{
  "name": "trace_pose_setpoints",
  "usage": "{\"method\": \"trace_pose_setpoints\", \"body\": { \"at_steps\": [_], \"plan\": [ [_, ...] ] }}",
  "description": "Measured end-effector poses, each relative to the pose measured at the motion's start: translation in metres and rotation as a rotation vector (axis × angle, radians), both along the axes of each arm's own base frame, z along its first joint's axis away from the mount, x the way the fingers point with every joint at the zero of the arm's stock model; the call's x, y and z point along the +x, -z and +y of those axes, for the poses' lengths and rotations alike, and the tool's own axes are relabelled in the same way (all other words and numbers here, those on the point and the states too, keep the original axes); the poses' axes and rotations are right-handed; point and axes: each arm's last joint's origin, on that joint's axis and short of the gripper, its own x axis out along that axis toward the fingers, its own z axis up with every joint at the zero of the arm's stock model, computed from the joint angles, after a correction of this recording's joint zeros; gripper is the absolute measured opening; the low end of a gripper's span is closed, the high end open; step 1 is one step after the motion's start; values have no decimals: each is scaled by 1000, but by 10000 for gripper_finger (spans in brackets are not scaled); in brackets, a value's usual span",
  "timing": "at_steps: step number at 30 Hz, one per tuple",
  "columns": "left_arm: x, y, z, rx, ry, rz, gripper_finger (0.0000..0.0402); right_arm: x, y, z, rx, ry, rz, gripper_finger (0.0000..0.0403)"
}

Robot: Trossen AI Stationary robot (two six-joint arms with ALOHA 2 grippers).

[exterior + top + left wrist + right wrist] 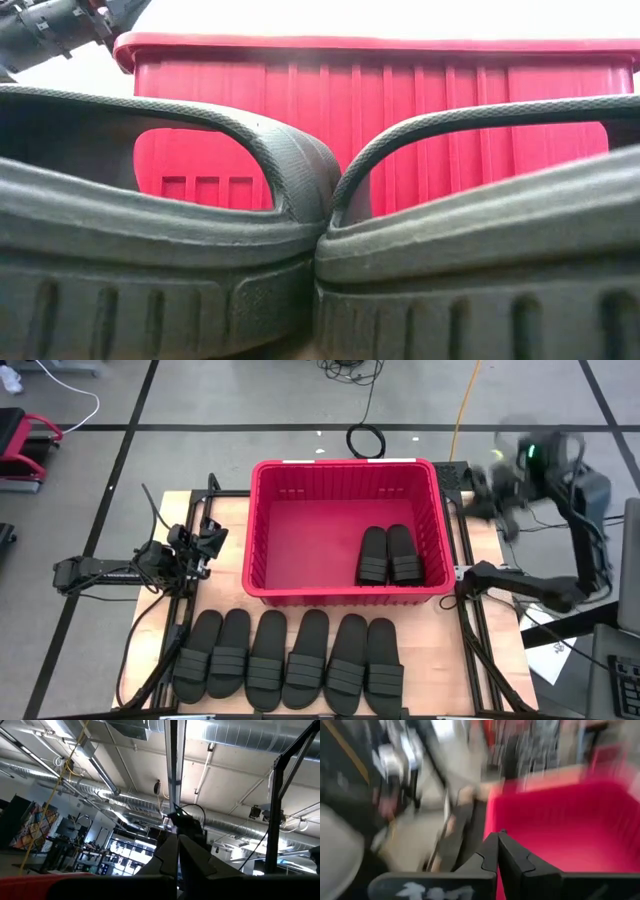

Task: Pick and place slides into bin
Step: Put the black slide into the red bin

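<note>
The red bin (262, 520) stands at the table's middle. Two black slides (388, 555) lie side by side on its floor near the right wall. Several more slides (290, 660) lie in a row along the near edge, and two of them (300, 240) fill the low view in front of the bin (400, 100). My left gripper (212, 540) rests left of the bin, shut and empty (178, 851), pointing up at the ceiling. My right gripper (487, 490) is blurred, high beyond the bin's far right corner. It is shut with nothing in it (498, 851).
Black frame rails (470, 630) run along both sides of the wooden table. A coiled cable (366, 440) lies on the floor behind the bin. Papers (550, 650) lie at the right. Bare bin floor (300, 545) shows left of the two slides.
</note>
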Motion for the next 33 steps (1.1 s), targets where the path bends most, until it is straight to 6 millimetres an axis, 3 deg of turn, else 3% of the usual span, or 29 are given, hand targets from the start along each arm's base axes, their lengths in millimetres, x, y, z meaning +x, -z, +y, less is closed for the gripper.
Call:
{"method": "trace_pose_setpoints", "body": {
  "at_steps": [5, 10, 13, 18, 20, 24, 27, 29, 33],
  "plan": [
    [0, 0, 0, 11, -16, 3, 21, -3, 11, 14, -3, -76, 51, 0],
    [0, 1, 2, 28, -107, 30, 21, -23, -2, 40, -132, 28, -61, 0],
    [0, 1, 3, 19, -149, 35, 21, -32, -4, 48, -231, 173, -162, 0],
    [0, 1, 3, 26, -164, 38, 21, -40, 22, 50, -265, 496, -308, 0],
    [0, 2, 3, 26, -164, 39, 21, -35, 42, 42, -224, 519, -269, 0],
    [0, 1, 3, 13, -158, 34, 21, -8, 88, 2, -83, 520, -80, 0],
    [0, 1, 4, -15, -147, 25, 21, 12, 104, -25, -68, 483, -112, 0],
    [0, 1, 4, -31, -139, 21, 21, 25, 99, -40, -58, 412, -239, 0],
    [0, 1, 4, -54, -125, 13, 21, 43, 72, -57, -41, 284, -504, 0]
  ]
}}
